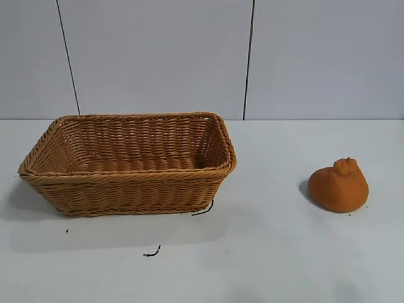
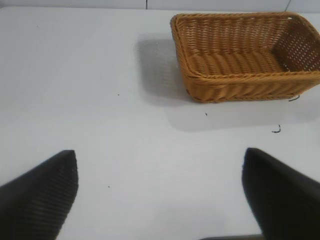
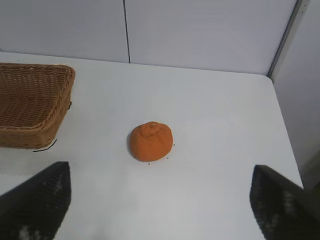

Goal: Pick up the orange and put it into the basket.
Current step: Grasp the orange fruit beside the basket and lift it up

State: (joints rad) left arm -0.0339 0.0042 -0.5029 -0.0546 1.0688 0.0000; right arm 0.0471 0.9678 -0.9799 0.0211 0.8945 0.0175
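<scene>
The orange (image 1: 339,185), dull orange with a knobby bump on top, lies on the white table at the right. It also shows in the right wrist view (image 3: 151,141), some way ahead of my open, empty right gripper (image 3: 160,192). The tan wicker basket (image 1: 38,154) stands at the left and holds nothing that I can see. It shows in the left wrist view (image 2: 182,60) far ahead of my open, empty left gripper (image 2: 160,182), and partly in the right wrist view (image 3: 60,107). Neither gripper shows in the exterior view.
Short black threads (image 1: 152,253) lie on the table in front of the basket. A grey panelled wall (image 1: 252,57) stands behind the table. The table's edge (image 3: 282,125) runs well to the right of the orange in the right wrist view.
</scene>
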